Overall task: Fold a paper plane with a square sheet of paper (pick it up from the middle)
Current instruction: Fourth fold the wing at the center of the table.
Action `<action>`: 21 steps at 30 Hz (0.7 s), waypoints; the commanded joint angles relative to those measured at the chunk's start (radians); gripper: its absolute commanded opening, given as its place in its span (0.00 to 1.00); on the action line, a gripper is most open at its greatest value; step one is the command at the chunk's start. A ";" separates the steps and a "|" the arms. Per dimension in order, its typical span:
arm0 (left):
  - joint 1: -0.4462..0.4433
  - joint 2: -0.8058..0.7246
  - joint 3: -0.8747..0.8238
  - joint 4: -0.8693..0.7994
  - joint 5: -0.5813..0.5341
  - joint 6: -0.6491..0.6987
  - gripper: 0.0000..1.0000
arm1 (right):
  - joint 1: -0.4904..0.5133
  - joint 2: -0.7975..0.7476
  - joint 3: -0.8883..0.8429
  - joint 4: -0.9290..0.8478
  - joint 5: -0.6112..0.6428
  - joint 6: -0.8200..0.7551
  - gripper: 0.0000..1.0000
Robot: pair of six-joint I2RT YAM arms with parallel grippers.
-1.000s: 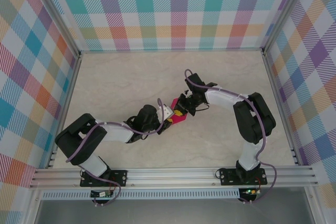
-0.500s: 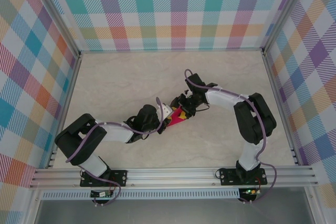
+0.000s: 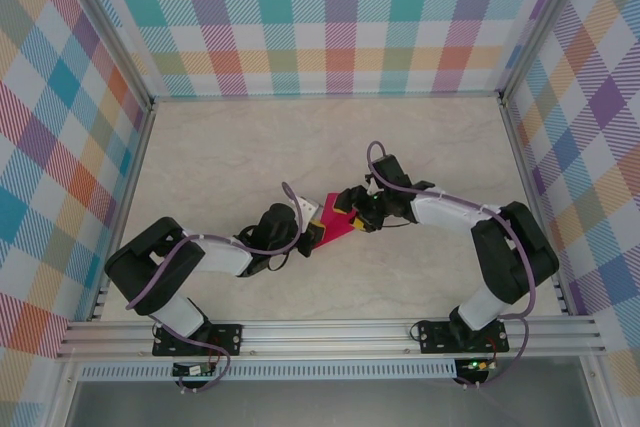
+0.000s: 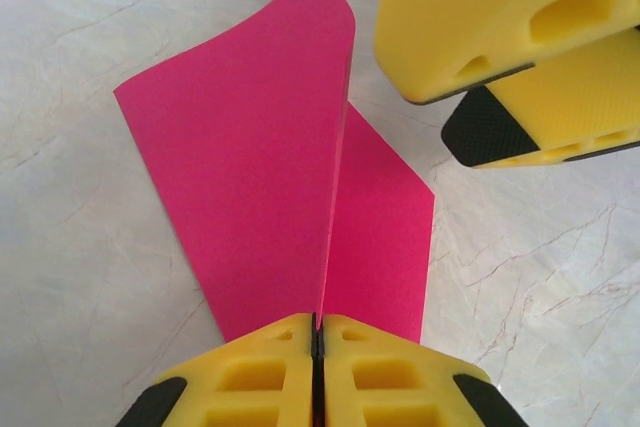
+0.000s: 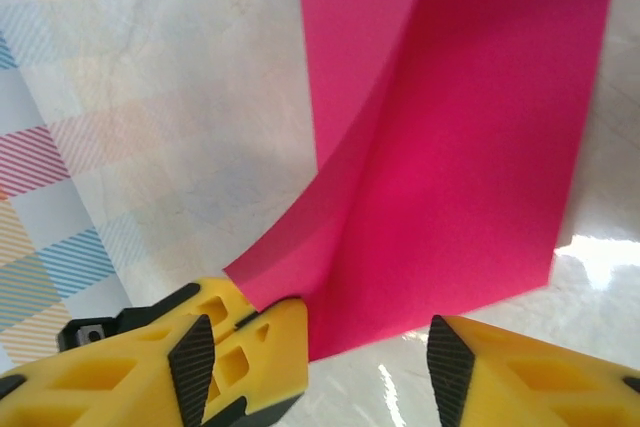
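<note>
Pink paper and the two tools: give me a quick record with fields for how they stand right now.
paper: square sheet of paper, creased down the middle, one flap raised above the table
left tool: left tool shut on the crease at the sheet's near end
right tool: right tool open, close beside the sheet, not gripping it
plane: not yet formed

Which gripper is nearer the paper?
Left. The left gripper is shut on the paper at its fold; the right gripper stands open at the opposite end, not gripping.
</note>
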 commanded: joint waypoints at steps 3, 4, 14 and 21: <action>-0.012 0.033 -0.015 0.044 0.011 -0.188 0.10 | -0.004 0.007 -0.039 0.161 -0.024 -0.041 0.54; -0.011 0.036 -0.015 0.048 0.010 -0.203 0.10 | -0.004 0.013 -0.040 0.175 -0.032 -0.044 0.52; -0.012 0.047 -0.018 0.048 -0.021 -0.274 0.11 | 0.001 0.071 -0.068 0.167 -0.041 -0.059 0.36; -0.012 0.049 -0.030 0.052 -0.018 -0.350 0.13 | 0.004 0.139 -0.048 0.208 -0.075 -0.060 0.34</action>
